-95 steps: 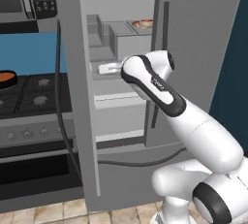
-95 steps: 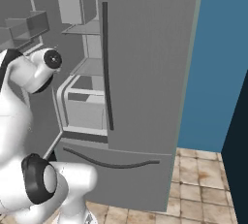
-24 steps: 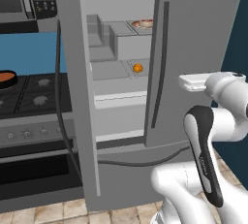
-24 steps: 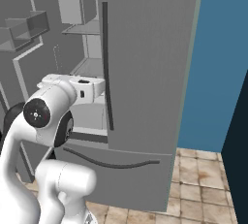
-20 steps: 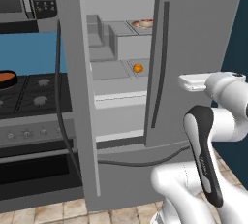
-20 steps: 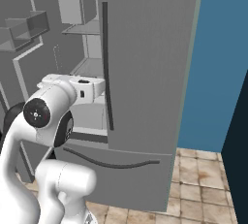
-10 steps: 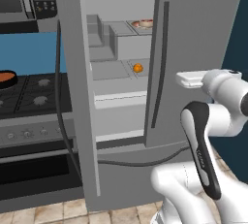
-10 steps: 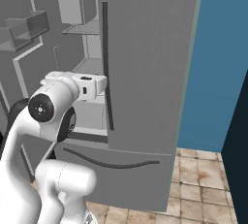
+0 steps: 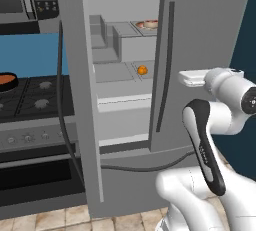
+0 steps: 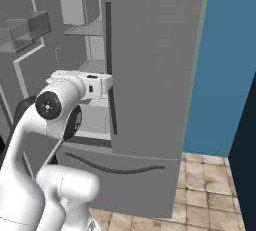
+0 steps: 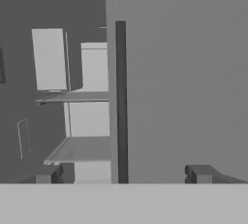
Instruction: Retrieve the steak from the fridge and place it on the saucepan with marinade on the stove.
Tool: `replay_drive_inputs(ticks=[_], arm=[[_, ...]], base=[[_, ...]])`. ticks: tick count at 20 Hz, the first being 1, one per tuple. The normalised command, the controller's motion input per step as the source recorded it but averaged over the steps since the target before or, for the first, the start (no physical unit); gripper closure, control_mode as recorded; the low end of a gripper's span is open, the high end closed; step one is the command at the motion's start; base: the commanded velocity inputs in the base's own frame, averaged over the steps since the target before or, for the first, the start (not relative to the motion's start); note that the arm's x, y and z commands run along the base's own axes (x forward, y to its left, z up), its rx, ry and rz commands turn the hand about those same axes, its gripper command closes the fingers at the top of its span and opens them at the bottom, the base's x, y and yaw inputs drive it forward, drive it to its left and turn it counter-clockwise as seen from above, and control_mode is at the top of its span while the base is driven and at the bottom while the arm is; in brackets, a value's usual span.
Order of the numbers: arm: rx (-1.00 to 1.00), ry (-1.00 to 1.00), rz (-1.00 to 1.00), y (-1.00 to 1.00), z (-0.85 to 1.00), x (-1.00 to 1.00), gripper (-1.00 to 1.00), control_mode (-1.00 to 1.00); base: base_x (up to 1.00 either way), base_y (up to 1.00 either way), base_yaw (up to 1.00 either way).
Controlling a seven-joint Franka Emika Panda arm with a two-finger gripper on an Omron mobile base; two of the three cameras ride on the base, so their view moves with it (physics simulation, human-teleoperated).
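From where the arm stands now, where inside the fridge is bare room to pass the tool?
Free: the shelf left of the orange ball. Crowded: the top shelf around the steak and bins.

Much of the kitchen is clipped or tucked away from me.

The steak (image 9: pixel 148 24) is half hidden behind the fridge (image 9: pixel 210 35) door's edge; the saucepan (image 9: pixel 7 81) is cut by the left frame edge at the stove's (image 9: pixel 35 97) left corner; my fingertips (image 11: pixel 199 173) sink under the bottom band; my wrist blocks the fridge's lower shelf.
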Motion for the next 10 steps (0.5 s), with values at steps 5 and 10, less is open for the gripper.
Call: replay_drive_inputs(ticks=[5,10], arm=[[0.0,0.0,0.0,0.0,-0.06,0.31,-1.0,-1.0],[0.0,0.0,0.0,0.0,-0.12,0.41,-1.0,-1.0]], base=[[0.0,0.0,0.0],[0.0,0.0,0.0]])
